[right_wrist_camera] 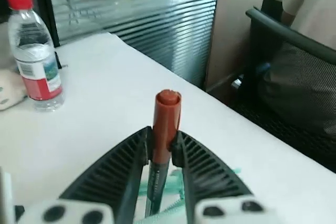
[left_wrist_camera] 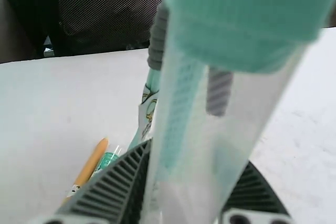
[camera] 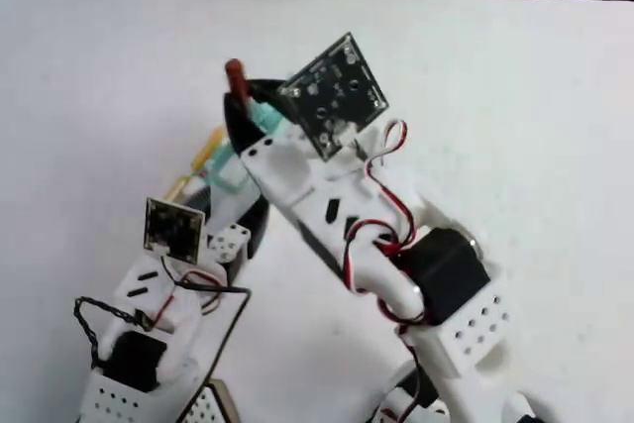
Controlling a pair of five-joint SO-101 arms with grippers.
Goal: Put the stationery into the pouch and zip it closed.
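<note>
Pouch clamped in left gripper; marker pinched by right gripper; pen loose outside; loading, zipping apparently outstanding.

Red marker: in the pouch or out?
Not fully in. The right gripper is shut on the marker, which is upright with its red cap above the jaws. Whether its lower end is inside the pouch: cannot tell.

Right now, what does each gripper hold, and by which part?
Left gripper: the pouch, by its clear wall. Right gripper: the red-capped pen, low on its cap.
</note>
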